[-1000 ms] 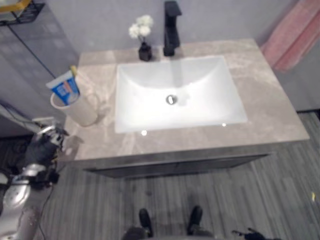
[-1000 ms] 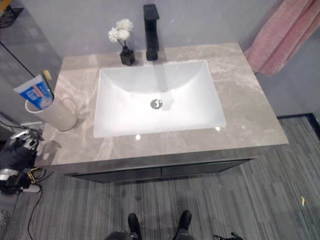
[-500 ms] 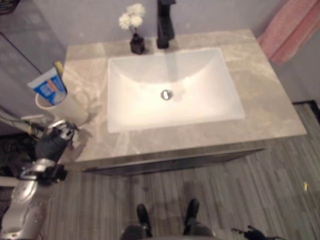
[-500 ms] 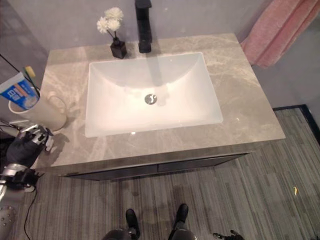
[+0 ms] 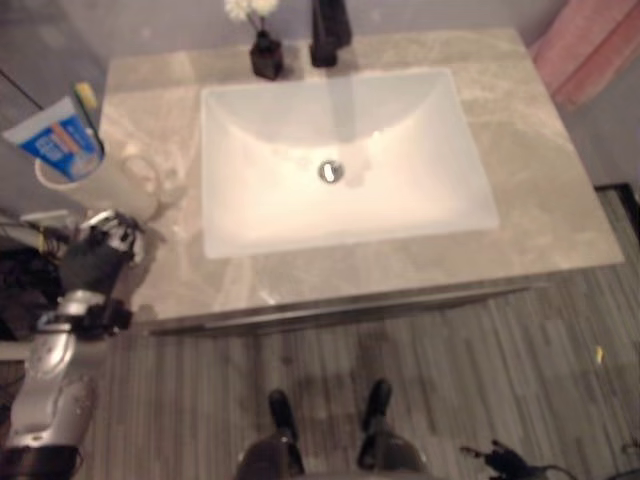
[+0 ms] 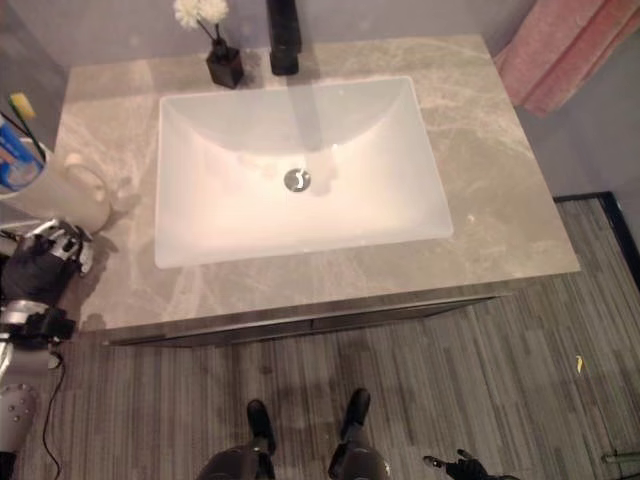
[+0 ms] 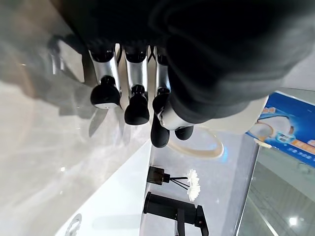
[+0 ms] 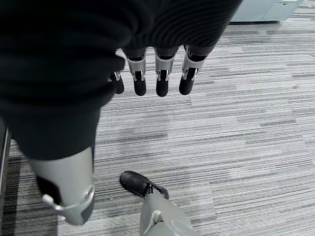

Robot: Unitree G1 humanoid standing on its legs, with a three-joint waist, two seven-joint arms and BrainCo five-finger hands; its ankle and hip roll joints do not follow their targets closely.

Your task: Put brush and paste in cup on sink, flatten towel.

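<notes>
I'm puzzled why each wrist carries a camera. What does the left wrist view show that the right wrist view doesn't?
Left wrist view: the white sink, black faucet, flower vase, and the cup with a blue toothpaste tube. Right wrist view: grey striped floor. Both: the arm's own hand, left hand and right hand, with fingers relaxed and holding nothing.

Your left hand (image 5: 95, 262) hangs at the front left corner of the grey marble counter (image 5: 560, 190), fingers loose and empty, with the cream handled cup (image 5: 120, 180) holding the blue toothpaste tube (image 5: 58, 140) and a yellow-tipped toothbrush (image 5: 88, 98) just beyond it, blocking a straight reach along that edge. The white rectangular sink basin (image 5: 345, 160) lies open in the middle, bounded at the back by the black faucet (image 5: 328, 30) and the small black vase of white flowers (image 5: 262, 45). The counter's right side is bare up to the pink towel (image 6: 560, 50) hanging by its far right corner, and your right hand (image 8: 152, 73) hangs over grey floor.
</notes>
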